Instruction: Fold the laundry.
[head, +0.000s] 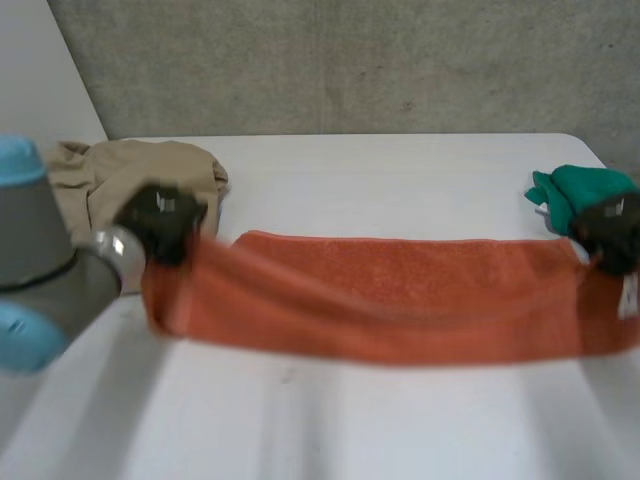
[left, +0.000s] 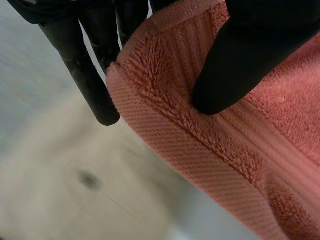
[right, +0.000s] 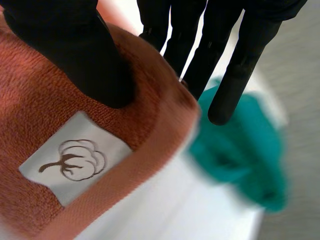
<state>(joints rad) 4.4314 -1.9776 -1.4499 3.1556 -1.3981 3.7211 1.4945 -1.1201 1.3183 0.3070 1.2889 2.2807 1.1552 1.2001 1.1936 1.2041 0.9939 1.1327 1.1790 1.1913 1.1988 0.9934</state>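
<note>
— Where is the orange towel (head: 390, 300)?

— It spans as a long band over the white table (head: 380, 180), one end at each hand's fingers. I cannot tell whether its middle touches the table.

— What is the left hand (head: 160, 220) doing?

— Its thumb presses down on the towel near the hemmed corner, with the fingers straight behind the cloth. That end is pinched between them. A beige garment (head: 120, 170) lies past its fingertips.

— And the right hand (head: 608, 232)?

— Much the same. The thumb sits on the towel just beside a white label (right: 75, 162) with a cotton-plant mark. The fingers reach behind the edge, pinching that end. A green cloth (head: 580, 190) lies beyond its fingertips on the table.
</note>
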